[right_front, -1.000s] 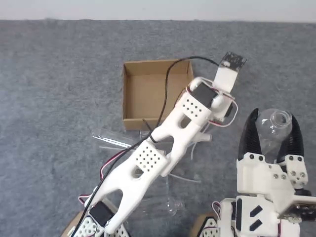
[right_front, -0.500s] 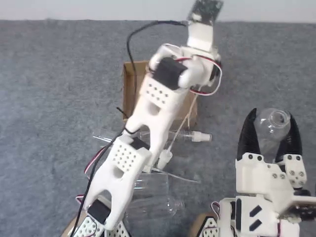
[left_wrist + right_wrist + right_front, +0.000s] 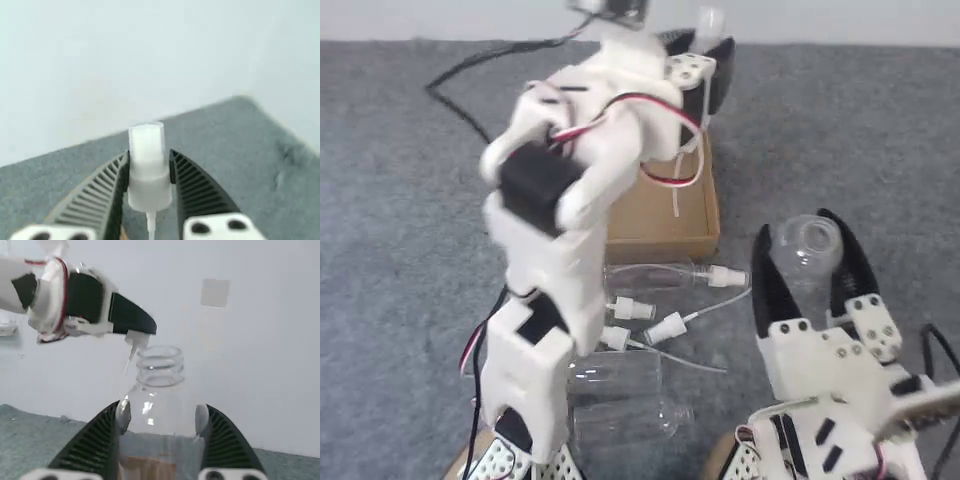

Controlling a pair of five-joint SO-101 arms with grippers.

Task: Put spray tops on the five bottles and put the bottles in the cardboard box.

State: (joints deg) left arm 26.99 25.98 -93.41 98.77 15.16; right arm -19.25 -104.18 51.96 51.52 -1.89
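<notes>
The left arm point(image 3: 570, 260) is white printed plastic with a black servo block point(image 3: 535, 180) at a joint, looped red, white and black wires point(image 3: 665, 102) and a thin black cable point(image 3: 470, 64). The right arm point(image 3: 825, 360) is white too, its wrist plate dotted with dark screws point(image 3: 791, 327). The left gripper point(image 3: 148, 162) and right gripper point(image 3: 161, 407) have black, ribbed fingers.
</notes>
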